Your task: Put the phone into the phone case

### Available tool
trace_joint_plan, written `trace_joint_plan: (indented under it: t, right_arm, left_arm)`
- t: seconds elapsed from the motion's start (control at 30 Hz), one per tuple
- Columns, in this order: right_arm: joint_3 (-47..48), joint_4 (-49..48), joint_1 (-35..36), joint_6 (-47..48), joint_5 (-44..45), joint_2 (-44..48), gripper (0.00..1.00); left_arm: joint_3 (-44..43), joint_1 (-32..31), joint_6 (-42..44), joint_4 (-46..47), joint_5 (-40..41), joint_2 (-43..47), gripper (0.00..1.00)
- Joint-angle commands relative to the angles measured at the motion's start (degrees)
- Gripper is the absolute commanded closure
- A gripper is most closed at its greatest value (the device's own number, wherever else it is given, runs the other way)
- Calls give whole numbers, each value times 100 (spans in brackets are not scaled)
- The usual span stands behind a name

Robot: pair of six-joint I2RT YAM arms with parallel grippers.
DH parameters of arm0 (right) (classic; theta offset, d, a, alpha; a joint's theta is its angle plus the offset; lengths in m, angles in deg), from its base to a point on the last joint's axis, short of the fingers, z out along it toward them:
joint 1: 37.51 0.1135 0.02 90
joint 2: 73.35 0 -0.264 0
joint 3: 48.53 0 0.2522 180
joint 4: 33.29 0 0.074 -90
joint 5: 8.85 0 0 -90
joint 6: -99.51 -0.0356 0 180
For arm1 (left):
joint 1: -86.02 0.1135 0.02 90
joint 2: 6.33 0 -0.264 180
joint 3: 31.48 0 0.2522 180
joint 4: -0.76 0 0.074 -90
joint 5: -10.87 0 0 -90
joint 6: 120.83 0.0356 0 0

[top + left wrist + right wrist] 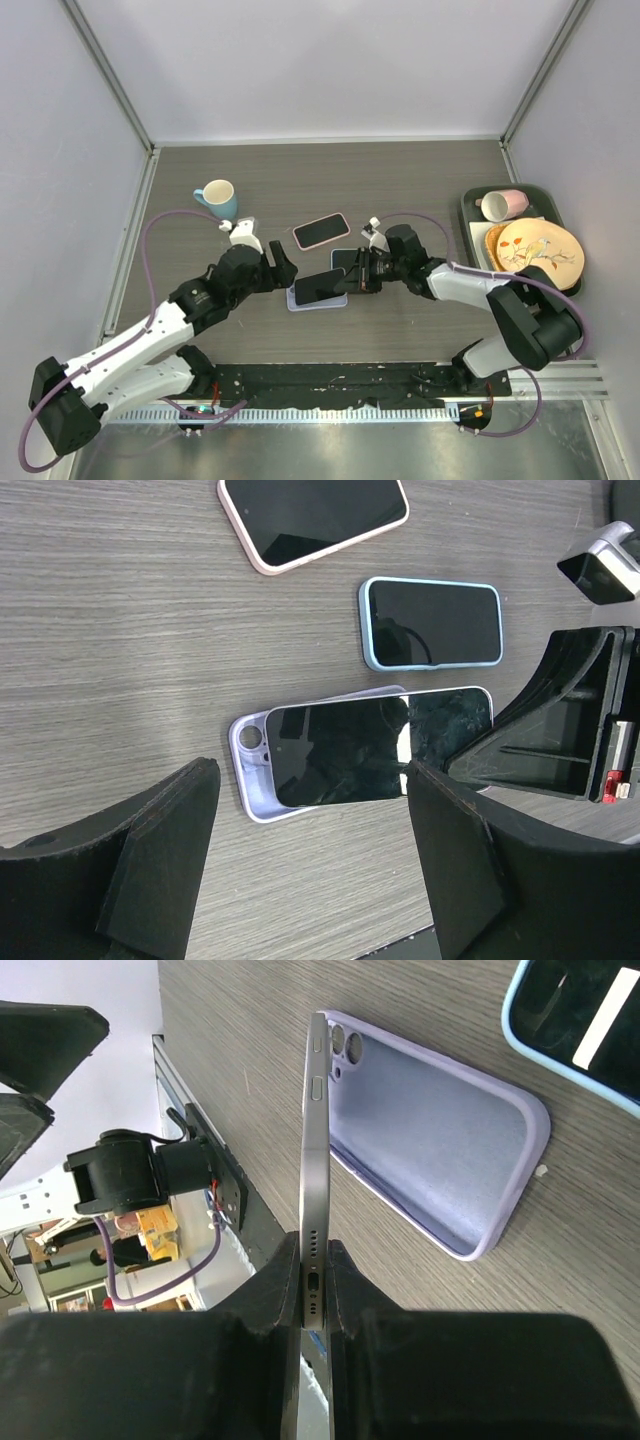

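The phone (319,285) has a dark screen and a silver rim. My right gripper (357,273) is shut on its bottom end, the charging port between the pads (316,1285). The phone hangs at a slant just above the empty lavender case (430,1145), which lies open side up on the table. In the left wrist view the phone (370,745) covers most of the case (250,775), whose camera-cutout end sticks out at the left. My left gripper (310,870) is open and empty, hovering just short of the case's near edge; it shows in the top view (280,268).
A phone in a pink case (321,230) and a phone in a blue case (432,623) lie just beyond the lavender case. A blue mug (216,198) stands at the back left. A dark tray (470,205) at the right holds a pink cup and a plate.
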Motion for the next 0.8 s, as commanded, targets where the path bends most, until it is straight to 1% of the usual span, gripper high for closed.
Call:
trace_joint_plan:
  t: [0.0,0.17,0.43,0.53,0.77]
  right_arm:
    - [-84,-658,53,-89,-121,-71,99]
    - [-234,-931,106,-142,-139,-256,99]
    - [-357,-1150,106,-115,-112,-668,99]
    - [-331,-1221,106,-124,-121,-879,99]
    - [-234,-1116,106,-133,-217,-1231,99]
  left_arm:
    - [26,10,168,423,-157,-133,21]
    - [-1,10,168,441,-201,-300,21]
    - [122,19,-68,257,141,-607,21]
    - [166,19,-130,362,-33,-915,21]
    - [-211,63,-201,204,-245,-1960,21]
